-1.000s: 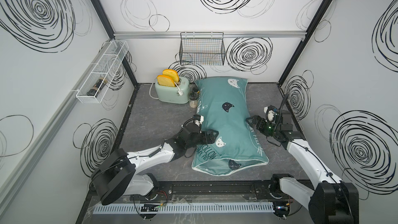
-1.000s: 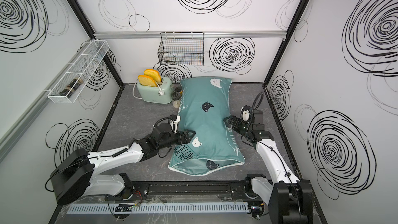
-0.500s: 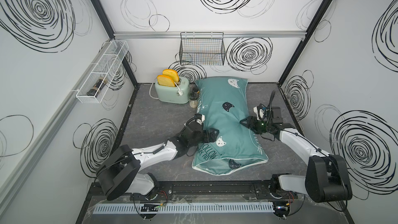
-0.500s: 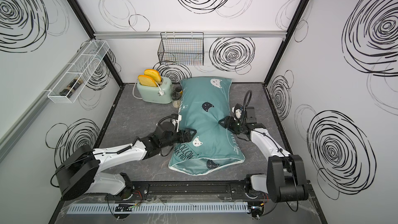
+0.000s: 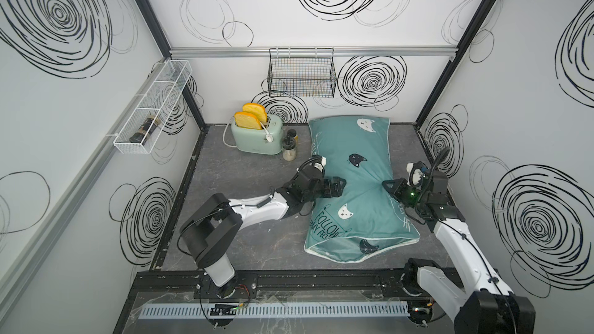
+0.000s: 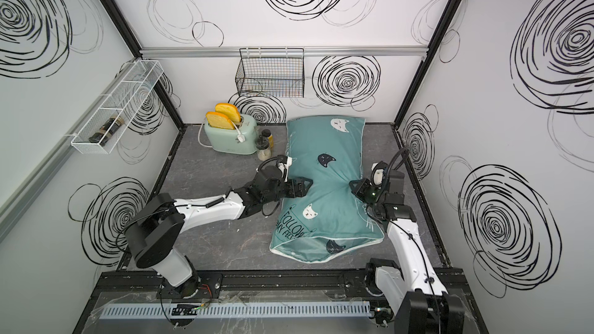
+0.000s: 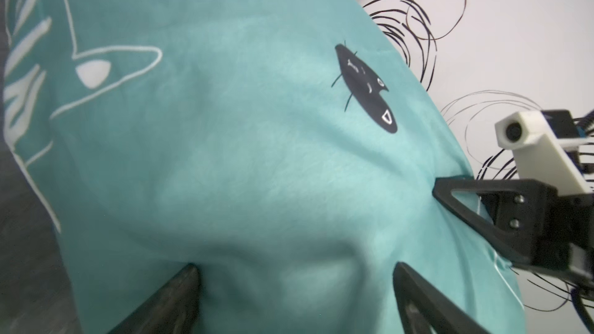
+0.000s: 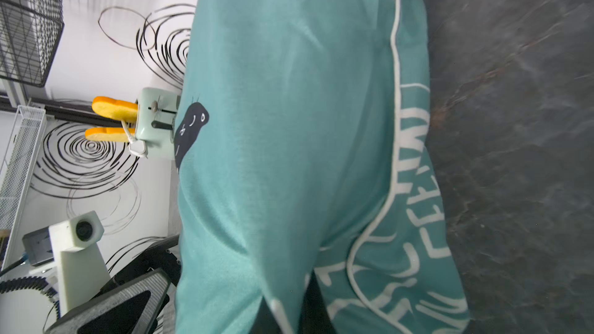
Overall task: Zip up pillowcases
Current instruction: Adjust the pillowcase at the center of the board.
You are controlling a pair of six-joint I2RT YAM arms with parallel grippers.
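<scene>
The teal pillowcase (image 5: 353, 194) (image 6: 324, 187), printed with cat faces and lettering, lies lengthwise on the dark table. Its white piped edge (image 8: 393, 91) runs along the side. My left gripper (image 5: 340, 185) (image 6: 306, 184) (image 7: 294, 271) is open, and its fingertips press into the pillowcase's left side. My right gripper (image 5: 387, 184) (image 6: 353, 185) (image 8: 286, 310) is shut on a pinch of the pillowcase's fabric at the right edge, by the piping. The cloth is drawn into creases between the two grippers. No zipper shows.
A mint-green toaster (image 5: 257, 138) with two toast slices and a small jar (image 5: 288, 149) stand at the back left, beside the pillowcase. A black wire basket (image 5: 302, 75) hangs on the back wall. A white wire shelf (image 5: 151, 114) hangs on the left wall.
My right gripper has closed on the fabric. The left gripper has pushed a little further into the left side, still open.
</scene>
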